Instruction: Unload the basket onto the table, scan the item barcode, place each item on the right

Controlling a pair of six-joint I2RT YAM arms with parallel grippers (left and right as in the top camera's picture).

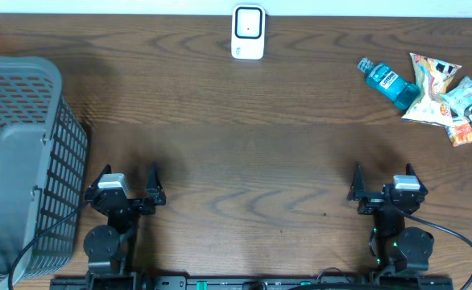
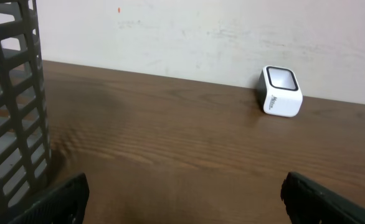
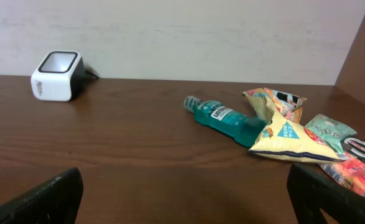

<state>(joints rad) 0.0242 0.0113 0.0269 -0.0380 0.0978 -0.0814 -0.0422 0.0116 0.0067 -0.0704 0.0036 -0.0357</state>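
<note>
Left gripper [image 1: 130, 174]: wide open, empty, beside the basket [image 1: 26, 153].
Right gripper [image 1: 383, 174]: wide open, empty.
Bottle [image 1: 387, 82]: well ahead of the right gripper, about in line with it, touching the snack bags [image 1: 433, 93].
Bottle axis: lying flat, diagonal, cap toward the scanner [image 1: 247, 32], base against a bag.

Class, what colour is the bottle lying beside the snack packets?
Teal blue bottle, with a white label; clearest in the right wrist view.
</note>
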